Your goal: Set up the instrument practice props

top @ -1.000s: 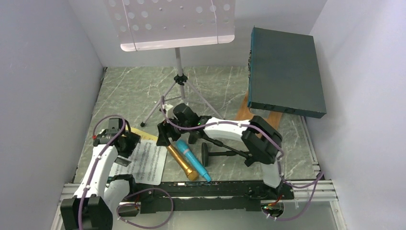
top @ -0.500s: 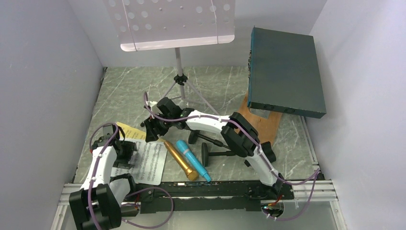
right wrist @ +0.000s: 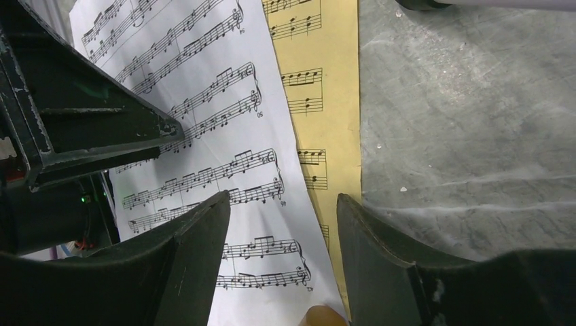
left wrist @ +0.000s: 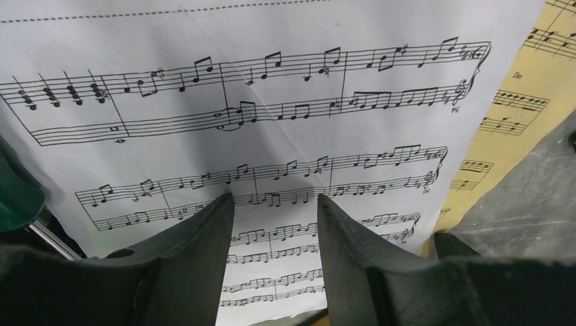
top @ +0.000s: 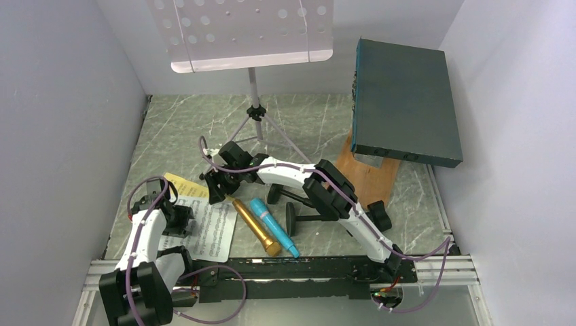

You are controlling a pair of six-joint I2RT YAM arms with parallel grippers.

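The white sheet-music page (top: 216, 234) lies on the floor at the near left, on top of the yellow page (top: 183, 184). My left gripper (top: 178, 221) is open and empty, close over the white page (left wrist: 272, 81). My right gripper (top: 214, 188) is open and empty, over the right edge of the white page (right wrist: 204, 122) and the yellow page (right wrist: 326, 102). The gold microphone (top: 257, 227) and blue microphone (top: 273, 226) lie side by side right of the pages. Two black mic holders (top: 292, 217) lie under the right arm. The pale perforated music desk (top: 244, 30) stands on silver tripod legs (top: 272, 136) at the back.
A large dark teal box (top: 404, 102) leans at the back right over a brown wooden board (top: 370, 178). Pale walls close in left, right and behind. The black rail (top: 306, 268) runs along the near edge.
My right arm has shifted slightly left at the pages' top right edge. My left gripper has drawn back toward me over the white page.
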